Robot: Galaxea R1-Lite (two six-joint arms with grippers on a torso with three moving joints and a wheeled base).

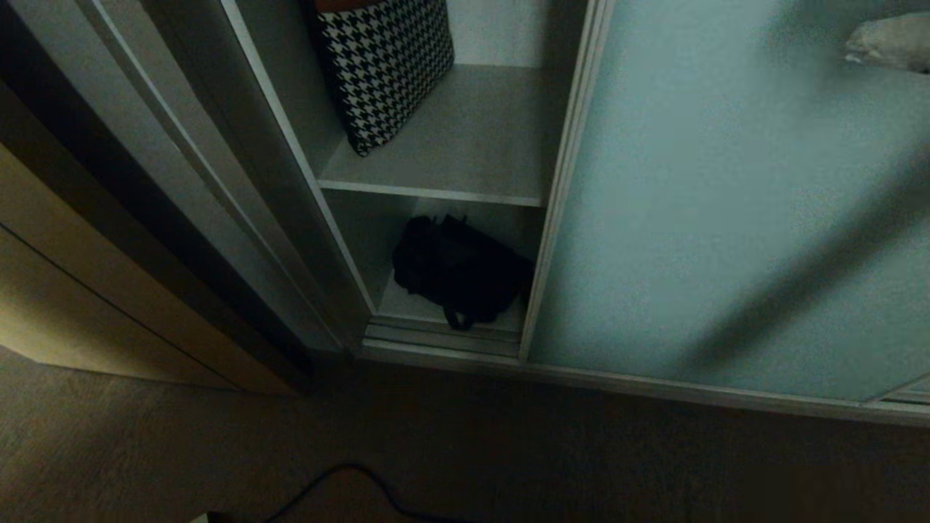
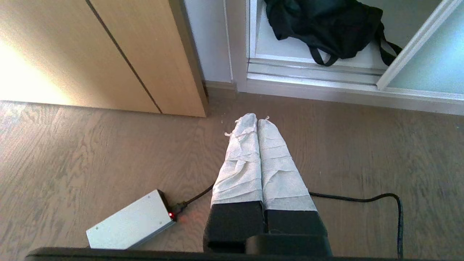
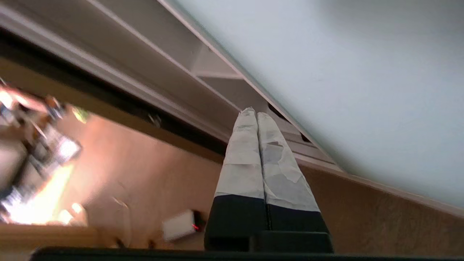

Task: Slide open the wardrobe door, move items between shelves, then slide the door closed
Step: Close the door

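The frosted pale teal-green sliding wardrobe door (image 1: 726, 203) stands slid aside at three o'clock, leaving the bay open, so the moving step seems in hand. The soft black fabric bag (image 1: 458, 272) lies on the lowest pale grey-white shelf (image 1: 414, 305); a black-and-white houndstooth cushion (image 1: 385, 65) leans on the shelf above (image 1: 465, 145) at twelve o'clock. The right tool (image 3: 252, 113), fingers together and empty, hangs near the door's frame; next it must spread and reach the bag. The left tool (image 2: 252, 117), together, hangs over the brown wood-grain floor (image 2: 90, 145) beside a silver power brick (image 2: 130, 221).

Home bedroom, sliding wardrobe door (image 1: 726, 203), wood floor (image 2: 90, 152)
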